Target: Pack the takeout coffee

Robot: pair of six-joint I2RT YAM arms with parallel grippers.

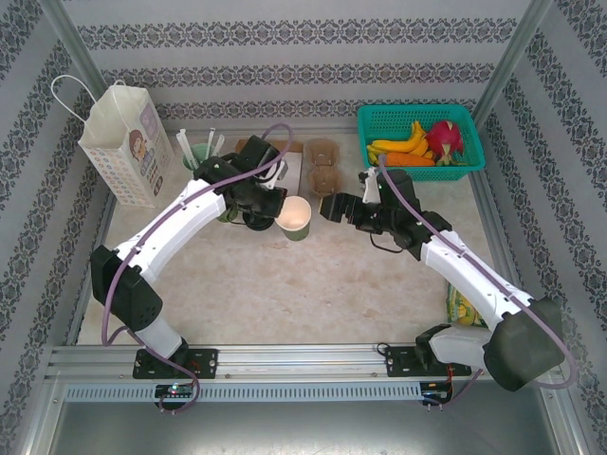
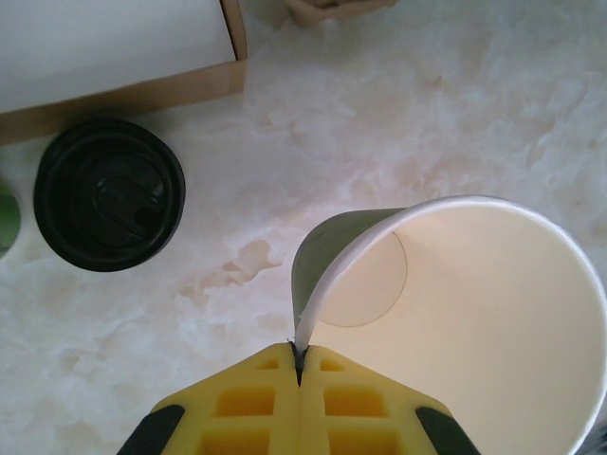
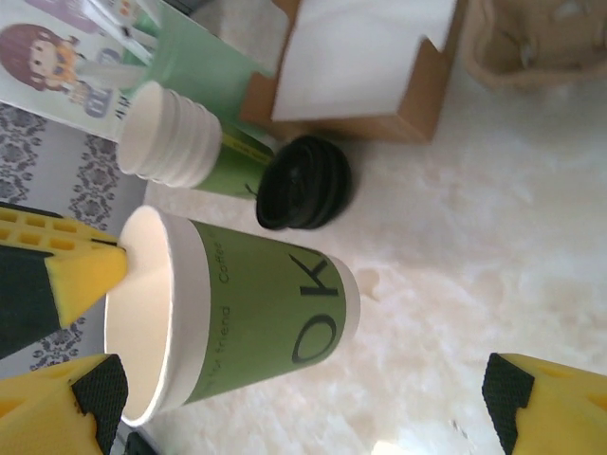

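Left claw [image 2: 298,365] pinching a lidless cup [image 2: 455,313], right claw [image 1: 329,206] gaping beside it
My left claw is closed tight on the rim of the empty lidless cup; I cannot tell whether its base touches the bench [image 2: 427,114]. My right claw stands wide open, gripping nothing, facing that cup. A loose black lid lies on the bench just beside a cardboard box [image 2: 142,90], apart from the pinched cup
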